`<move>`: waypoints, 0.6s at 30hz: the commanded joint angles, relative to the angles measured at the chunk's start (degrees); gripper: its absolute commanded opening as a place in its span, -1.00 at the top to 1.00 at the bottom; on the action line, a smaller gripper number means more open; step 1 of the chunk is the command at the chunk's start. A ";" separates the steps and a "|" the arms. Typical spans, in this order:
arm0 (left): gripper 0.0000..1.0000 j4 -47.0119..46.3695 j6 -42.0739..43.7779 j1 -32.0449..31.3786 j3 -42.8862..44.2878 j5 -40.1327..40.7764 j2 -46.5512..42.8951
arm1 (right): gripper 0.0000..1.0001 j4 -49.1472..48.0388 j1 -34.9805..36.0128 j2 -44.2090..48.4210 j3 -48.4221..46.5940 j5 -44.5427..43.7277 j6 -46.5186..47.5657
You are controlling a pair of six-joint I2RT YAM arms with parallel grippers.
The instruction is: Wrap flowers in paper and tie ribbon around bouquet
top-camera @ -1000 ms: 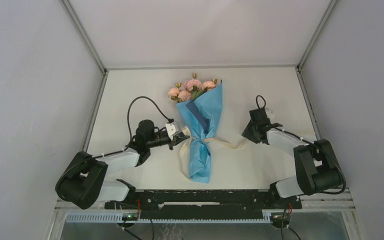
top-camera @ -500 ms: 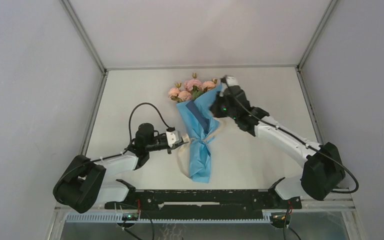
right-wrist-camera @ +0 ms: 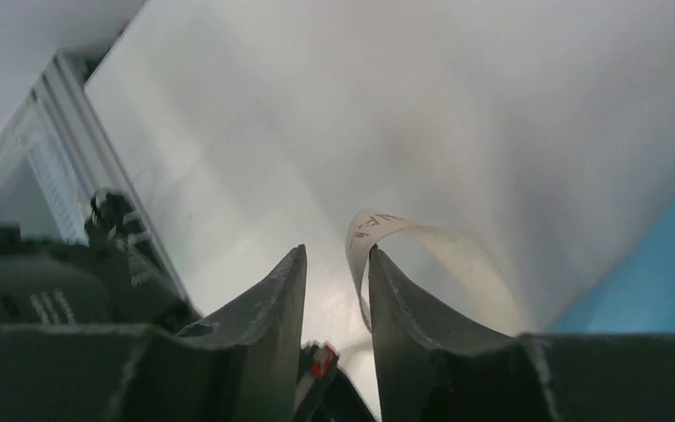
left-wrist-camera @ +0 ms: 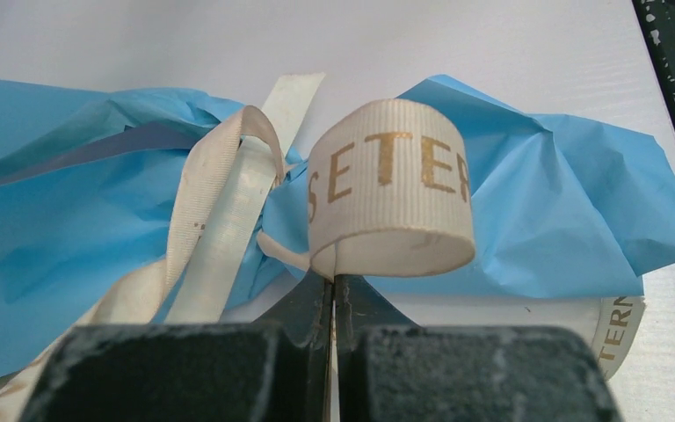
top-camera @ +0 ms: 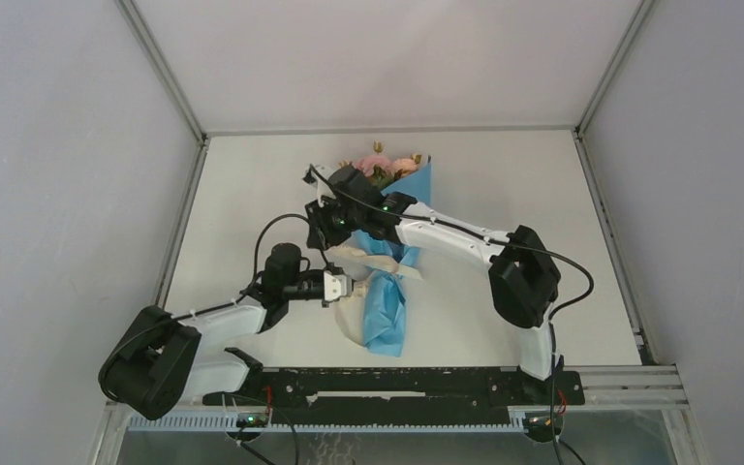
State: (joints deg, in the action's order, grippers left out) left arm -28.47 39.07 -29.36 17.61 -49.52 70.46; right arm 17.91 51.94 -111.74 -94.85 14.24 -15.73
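- Right gripper (top-camera: 322,221) has swung across the bouquet (top-camera: 385,308) since a second ago and now sits on its left flank, up towards the bloom end; left gripper (top-camera: 347,288) has edged slightly towards the bases, still by the waist of the bundle
- left gripper: fingers pressed together, pinching a loop of the ribbon (left-wrist-camera: 387,198) right at the gathered waist of the paper (left-wrist-camera: 545,211)
- right gripper: fingers stand a little apart, nothing clamped; in my right wrist view a free ribbon end curls just beside the inner face of one finger, at the mouth of the gap; touching or not, I can't tell
- bouquet lies flat on the table (top-camera: 542,194); long axis runs near to far, wide end away from me, tail towards the bases
- relation that matters, as I judge it: loose ribbon end sits just off my right fingertips and trails back towards the paper; right gripper is nearer to it, so that one should close on it; left only anchors the loop
- paper cone holds the flowers (top-camera: 380,163); blooms poke out of the far wide end; stems hidden inside
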 commanded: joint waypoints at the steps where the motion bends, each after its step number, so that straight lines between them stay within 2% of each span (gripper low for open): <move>1: 1.00 -0.19 0.23 -0.49 -0.82 -1.92 -1.75 | 0.14 3.86 -1.33 4.65 -1.91 9.91 5.71; 8: 1.00 -0.16 -7.22 -0.51 -0.16 -1.81 -2.20 | -0.16 -8.78 -9.61 14.73 12.03 21.76 4.03; 12: 1.00 -0.14 -10.25 -0.52 0.22 -0.73 -2.24 | -0.12 -10.12 -12.02 21.43 20.02 27.02 8.01; 15: 1.00 -0.21 -10.97 -0.52 0.24 -0.40 -2.38 | -0.12 -16.53 -12.48 28.52 30.35 32.20 12.10; 18: 1.00 -0.42 -11.25 -0.52 0.24 -0.49 -2.24 | -0.21 -24.98 -9.96 34.24 40.66 33.15 19.83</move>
State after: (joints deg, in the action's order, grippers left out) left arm -27.70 30.11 -29.52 17.61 -49.50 69.49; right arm 5.28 38.87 -83.94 -62.98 41.04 -6.28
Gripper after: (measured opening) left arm 0.006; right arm 0.578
